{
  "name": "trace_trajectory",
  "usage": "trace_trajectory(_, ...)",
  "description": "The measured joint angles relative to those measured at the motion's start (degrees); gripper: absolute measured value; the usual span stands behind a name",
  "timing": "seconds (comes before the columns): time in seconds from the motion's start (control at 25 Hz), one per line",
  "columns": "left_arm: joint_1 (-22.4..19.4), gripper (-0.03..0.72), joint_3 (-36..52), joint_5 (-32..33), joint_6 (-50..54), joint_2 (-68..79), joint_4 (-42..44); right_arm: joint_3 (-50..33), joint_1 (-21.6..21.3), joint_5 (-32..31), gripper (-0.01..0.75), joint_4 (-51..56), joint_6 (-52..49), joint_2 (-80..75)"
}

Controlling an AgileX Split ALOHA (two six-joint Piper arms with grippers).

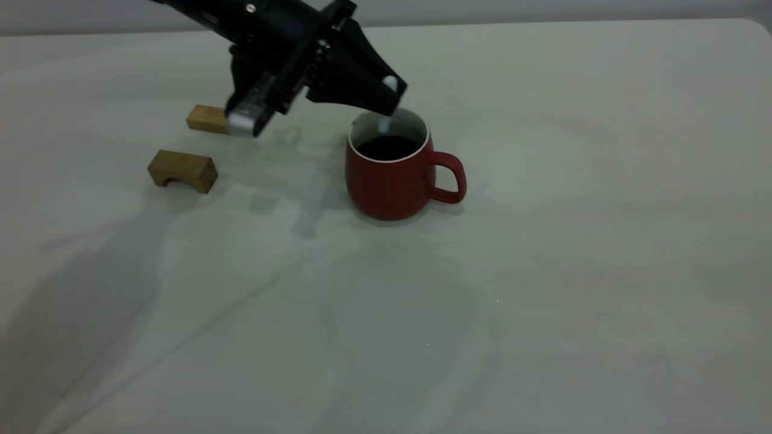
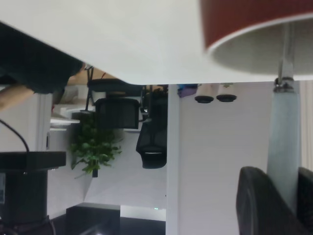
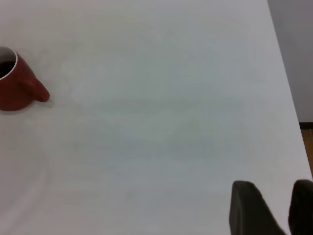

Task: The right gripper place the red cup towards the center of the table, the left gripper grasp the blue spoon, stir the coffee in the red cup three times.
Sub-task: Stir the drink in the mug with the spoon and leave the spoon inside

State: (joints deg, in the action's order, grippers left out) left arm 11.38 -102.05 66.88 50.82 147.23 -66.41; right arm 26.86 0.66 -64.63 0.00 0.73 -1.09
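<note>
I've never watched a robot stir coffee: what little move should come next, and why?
Probably sweep the blue spoon in a small circle. The left hand grips its handle above the red cup, and its neck already reaches down toward the coffee.

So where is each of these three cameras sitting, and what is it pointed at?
Exterior view: outside the rig, looking down across the table at the red cup; the left pincer holds the blue spoon in the coffee.
Left wrist view: on the left arm, looking along its fingers and the spoon's handle past the cup into the room.
Right wrist view: on the right arm, held back over bare table; its fingers show, spread apart.
Shared: all three show the red cup.
</note>
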Motion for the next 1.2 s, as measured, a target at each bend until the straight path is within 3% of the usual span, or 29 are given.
trace_trajectory(0.36,1.9,0.163,-0.2,-0.2,-6.0,1.3,-8.1,0.0,0.0,0.0,0.238,0.0,0.0,0.0)
trace_trajectory(0.72,1.7,0.162,-0.4,0.0,-3.1,1.4,-2.7,0.0,0.0,0.0,0.238,0.0,0.0,0.0)
trace_trajectory(0.96,-0.9,0.153,-0.8,0.0,-4.0,1.4,-2.8,0.0,0.0,0.0,0.238,0.0,0.0,0.0)
trace_trajectory(1.2,-0.6,0.153,-0.8,-0.2,-4.5,1.4,-5.4,0.0,0.0,0.0,0.238,0.0,0.0,0.0)
